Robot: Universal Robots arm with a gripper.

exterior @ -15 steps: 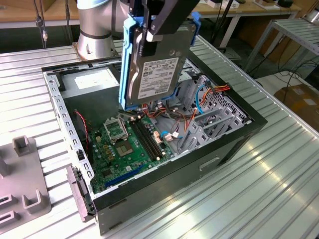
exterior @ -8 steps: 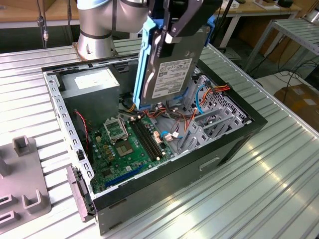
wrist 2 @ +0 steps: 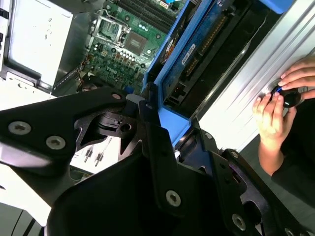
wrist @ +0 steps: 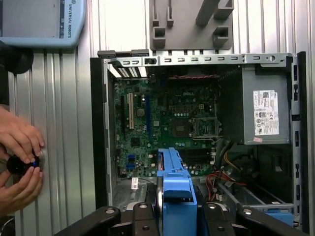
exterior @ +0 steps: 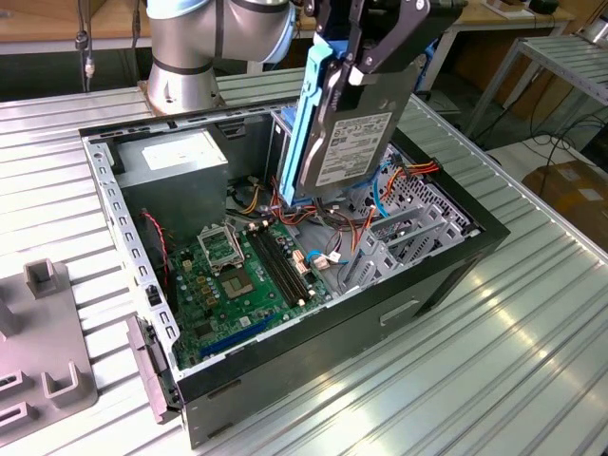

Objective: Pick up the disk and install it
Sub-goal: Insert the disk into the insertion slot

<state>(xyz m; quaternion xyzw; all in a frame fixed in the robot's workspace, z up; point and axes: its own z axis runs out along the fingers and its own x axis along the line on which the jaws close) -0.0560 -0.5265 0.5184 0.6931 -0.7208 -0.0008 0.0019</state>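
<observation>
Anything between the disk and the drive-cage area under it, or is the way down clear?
Not fully clear. The gripper holds the disk upright above the open case, jaws shut on its top. Directly beneath it, loose cables and a blue cable cross the cage area and could snag. No other blocker is visible.

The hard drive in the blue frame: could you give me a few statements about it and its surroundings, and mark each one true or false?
1. The black gripper is clamped on the silver-grey metal disk with its bright blue plastic carrier rail. True.
2. The disk lies flat on the green motherboard. False: it is held on edge, tilted, over the open black computer case.
3. The case is closed by a side panel. False: it is open, with its motherboard in plain sight.
4. A person's hands touch a small black knob on the ribbed metal table beside the case. True.
</observation>
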